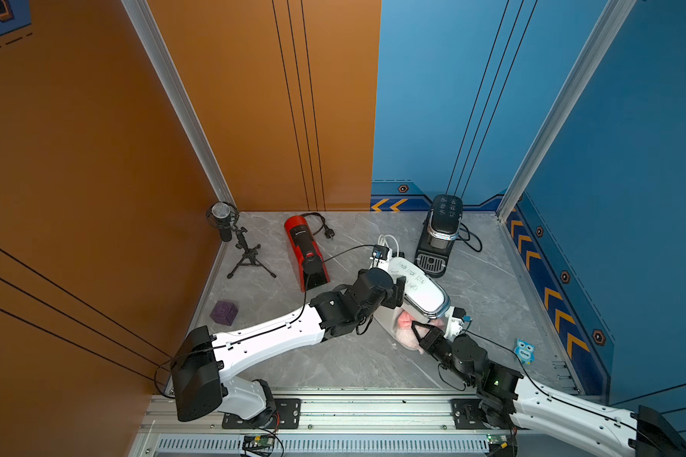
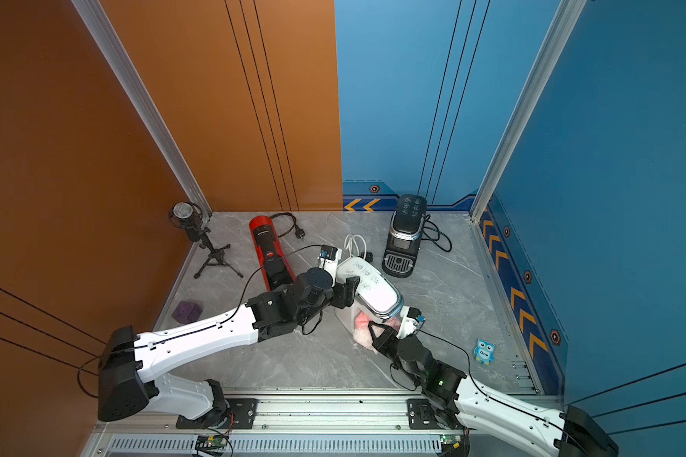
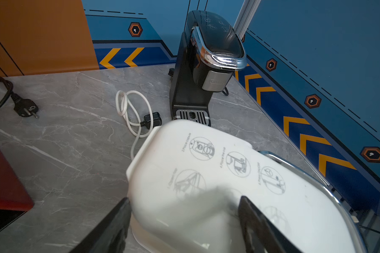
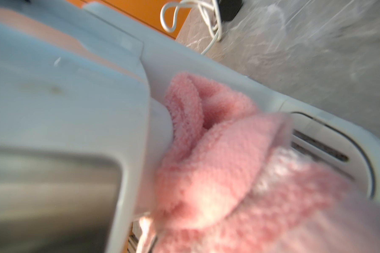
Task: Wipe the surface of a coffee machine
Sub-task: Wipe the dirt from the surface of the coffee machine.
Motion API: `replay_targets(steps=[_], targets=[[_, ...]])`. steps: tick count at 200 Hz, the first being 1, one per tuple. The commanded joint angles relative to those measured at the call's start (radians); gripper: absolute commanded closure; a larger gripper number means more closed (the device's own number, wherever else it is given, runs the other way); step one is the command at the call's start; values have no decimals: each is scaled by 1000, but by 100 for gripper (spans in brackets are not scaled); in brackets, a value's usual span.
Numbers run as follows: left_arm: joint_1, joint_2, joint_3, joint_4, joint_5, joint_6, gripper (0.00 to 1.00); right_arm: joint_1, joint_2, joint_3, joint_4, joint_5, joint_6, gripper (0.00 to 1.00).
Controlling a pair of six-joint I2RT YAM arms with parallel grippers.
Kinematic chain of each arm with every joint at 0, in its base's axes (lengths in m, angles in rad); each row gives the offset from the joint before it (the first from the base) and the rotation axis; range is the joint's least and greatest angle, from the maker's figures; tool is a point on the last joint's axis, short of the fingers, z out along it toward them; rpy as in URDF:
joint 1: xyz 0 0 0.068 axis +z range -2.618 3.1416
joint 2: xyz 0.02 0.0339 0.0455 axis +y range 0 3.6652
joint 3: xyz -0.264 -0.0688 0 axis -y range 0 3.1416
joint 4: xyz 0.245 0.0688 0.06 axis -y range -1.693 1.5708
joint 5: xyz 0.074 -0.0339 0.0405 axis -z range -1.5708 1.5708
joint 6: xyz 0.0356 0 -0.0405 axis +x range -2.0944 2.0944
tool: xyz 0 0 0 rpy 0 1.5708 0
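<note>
Left fingers (image 3: 256, 223) clasp white coffee machine (image 3: 206, 175); right fingers (image 1: 428, 338) pinch pink cloth (image 4: 206, 166) underneath.

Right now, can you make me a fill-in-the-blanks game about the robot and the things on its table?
1. The right hand holds a cloth whose colour is ___.
2. The white coffee machine sits between the fingers of the ___ hand.
3. The microphone stands on a small ___.
4. The toy owl is coloured ___.
Missing words: pink, left, tripod, blue.
</note>
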Motion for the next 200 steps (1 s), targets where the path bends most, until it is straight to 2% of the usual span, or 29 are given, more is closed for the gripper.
replay_targets(steps=[1,33,51,68,77,92,115,133,148,176,200], targets=[[-3,62,-68,-191,54,20,23,-5,-56,15,-58,86,23,100],[-7,51,-84,-187,39,7,23,26,64,16,-33,70,32,100],[-7,39,-86,-188,38,5,23,41,73,21,-159,111,92,100],[-5,33,-86,-188,36,5,23,32,0,25,-318,180,77,100],[-5,33,-86,-187,37,5,23,-11,-51,9,-328,166,47,100],[-4,35,-86,-187,43,6,23,-139,-112,-9,-333,76,8,100],[-3,31,-86,-189,45,8,23,-327,-93,7,-329,-64,-59,100],[0,25,-86,-188,39,6,23,-399,6,13,-162,-167,-121,100],[2,26,-86,-188,43,5,23,-411,132,39,-16,-234,-163,100],[7,31,-86,-189,50,5,23,-361,305,48,269,-296,-167,100],[12,39,-79,-189,56,5,23,-299,303,43,355,-278,-163,100]])
